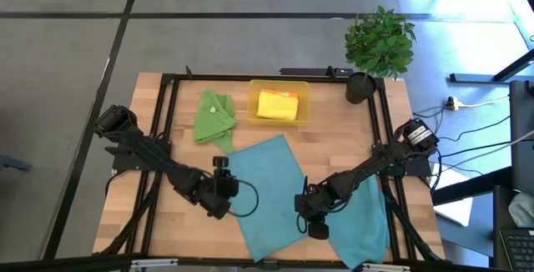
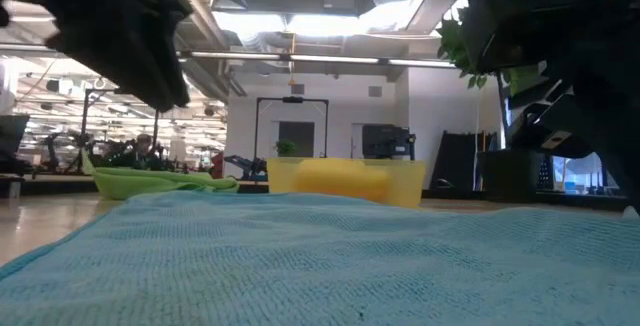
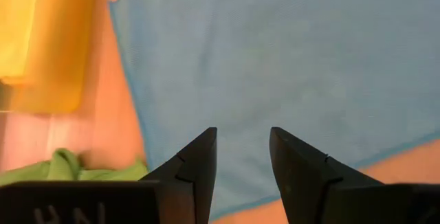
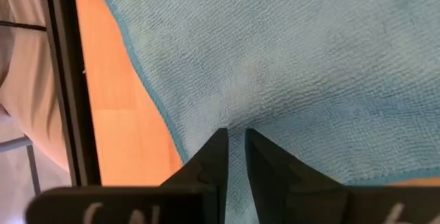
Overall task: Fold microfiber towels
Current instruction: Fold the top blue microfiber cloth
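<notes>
**Both arms low at table centre, wrists angled inward**

Left arm reaches in from the table's left edge, elbow bent, forearm running diagonally toward centre. Left gripper (image 1: pixel 224 190) sits low; its two dark fingers (image 3: pixel 196 172) stand parted w/ a clear gap, nothing between them. Right arm comes from the right edge, forearm slanting down-left toward centre. Right gripper (image 1: pixel 315 222) is also low; its fingers (image 4: pixel 213 159) are nearly together, only a thin slit btwn the tips. The two grippers are near each other but apart, not touching.
</notes>
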